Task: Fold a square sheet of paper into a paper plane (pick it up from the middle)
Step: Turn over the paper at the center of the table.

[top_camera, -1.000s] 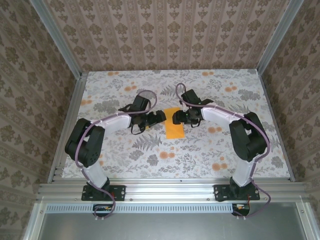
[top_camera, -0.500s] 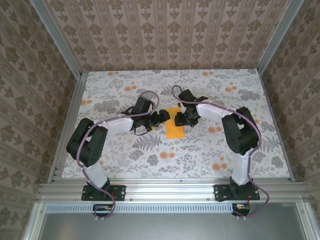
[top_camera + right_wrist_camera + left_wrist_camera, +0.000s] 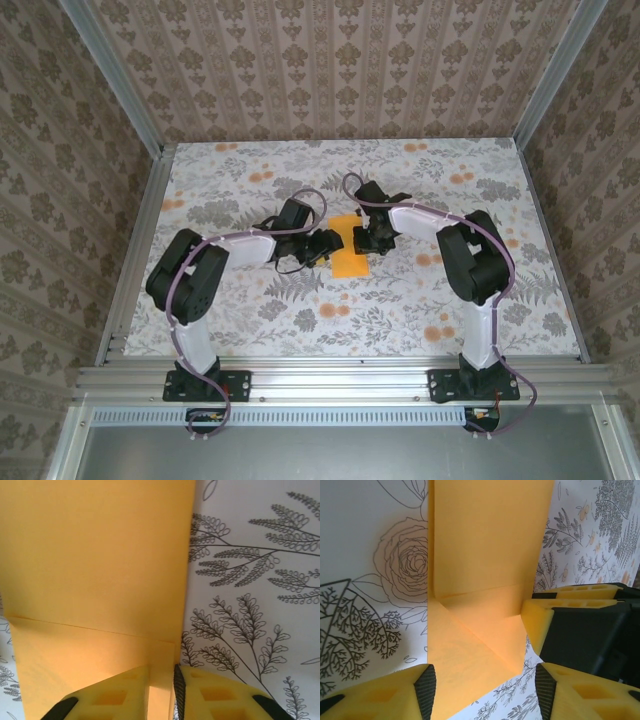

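My right jaws stand almost together, pads (image 3: 115,695) on either side of one edge of the square sheet of paper (image 3: 95,555), with a thin sliver of orange showing in the gap. Whether they are already pinching it I cannot tell. My left jaws are released and stand wide, pads (image 3: 380,697) straddling the sheet's end without gripping it. In the left wrist view the right jaws touch the sheet's long edge, just beside a diagonal crease. The sheet lies flat in the middle of the bench (image 3: 250,310), a narrow rectangle between the two arms, so I judge we are at the early corner folds for the nose. Next I need a firm pinch on that edge. Then I lift it over towards the centre line while the left side pins the rest, gently, since thin paper slips and buckles.
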